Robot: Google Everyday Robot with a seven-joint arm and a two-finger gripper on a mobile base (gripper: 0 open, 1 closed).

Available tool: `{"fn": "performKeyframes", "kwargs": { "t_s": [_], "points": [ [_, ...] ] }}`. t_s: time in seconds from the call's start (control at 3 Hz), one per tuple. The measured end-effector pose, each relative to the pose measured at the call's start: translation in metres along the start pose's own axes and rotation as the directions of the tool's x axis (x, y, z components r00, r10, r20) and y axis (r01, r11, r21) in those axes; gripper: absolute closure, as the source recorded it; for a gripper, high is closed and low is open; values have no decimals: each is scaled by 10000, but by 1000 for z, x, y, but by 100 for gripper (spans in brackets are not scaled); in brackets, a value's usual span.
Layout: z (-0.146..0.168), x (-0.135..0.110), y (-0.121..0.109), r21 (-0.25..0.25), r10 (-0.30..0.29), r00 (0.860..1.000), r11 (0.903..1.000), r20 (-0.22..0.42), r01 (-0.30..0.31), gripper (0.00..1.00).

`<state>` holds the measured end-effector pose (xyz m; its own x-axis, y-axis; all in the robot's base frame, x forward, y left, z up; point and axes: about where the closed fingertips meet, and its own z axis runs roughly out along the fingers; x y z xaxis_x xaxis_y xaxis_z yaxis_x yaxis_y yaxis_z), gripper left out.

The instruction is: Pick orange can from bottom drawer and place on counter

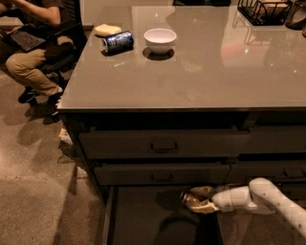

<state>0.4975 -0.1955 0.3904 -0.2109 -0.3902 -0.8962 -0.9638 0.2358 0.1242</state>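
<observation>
The bottom drawer [143, 217] is pulled open below the two shut drawers. Over its right part is my gripper [197, 200], reaching in from the right on a white arm. Its fingers [204, 192] are shut on the orange can [187, 198], one above and one below. The can lies sideways with its silver end pointing left, and it looks lifted slightly off the drawer floor. Above the drawers spreads the glossy grey-brown counter [201, 76].
On the counter's far left lie a blue can [117, 41] on its side, a white bowl [160, 39] and a pale yellow object [106, 29]. A wire basket [260, 9] stands at the back right. A seated person [28, 48] is left of the counter.
</observation>
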Motion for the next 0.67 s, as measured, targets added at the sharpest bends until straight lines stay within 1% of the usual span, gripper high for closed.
{"fn": "performKeyframes", "kwargs": {
  "t_s": [0.33, 0.67],
  "points": [
    [-32, -27, 4, 471, -818, 9966, 9955, -120, 823, 100],
    [-56, -60, 5, 1001, -1697, 9848, 9799, -373, 1726, 100]
  ]
}}
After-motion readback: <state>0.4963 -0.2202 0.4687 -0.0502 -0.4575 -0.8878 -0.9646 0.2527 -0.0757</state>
